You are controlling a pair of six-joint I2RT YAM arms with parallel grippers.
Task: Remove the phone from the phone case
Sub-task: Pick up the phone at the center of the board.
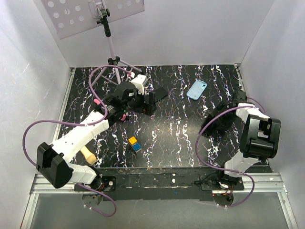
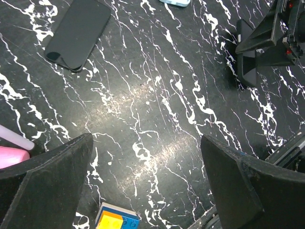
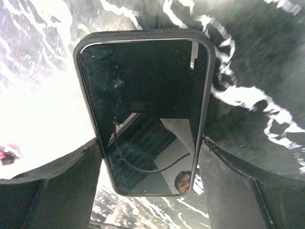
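Note:
The light blue phone case [image 1: 197,89] lies back up at the far right of the table, its dark camera cutout at one corner. Its edge also shows at the top of the left wrist view [image 2: 175,2]. I cannot tell whether anything is inside it. My right gripper [image 1: 213,128] is shut on a black phone [image 3: 143,86] with a glossy screen and a dark rim. Both fingers [image 3: 71,181] press its long edges in the right wrist view [image 3: 150,143]. My left gripper [image 1: 148,102] is open and empty above the table [image 2: 145,143].
A second flat black phone-shaped slab [image 1: 160,93] [image 2: 78,32] lies on the table beside my left gripper. A yellow and blue block [image 1: 134,143] sits mid-table near the front. A wooden-handled tool [image 1: 88,155] lies front left. A tripod [image 1: 113,45] stands at the back.

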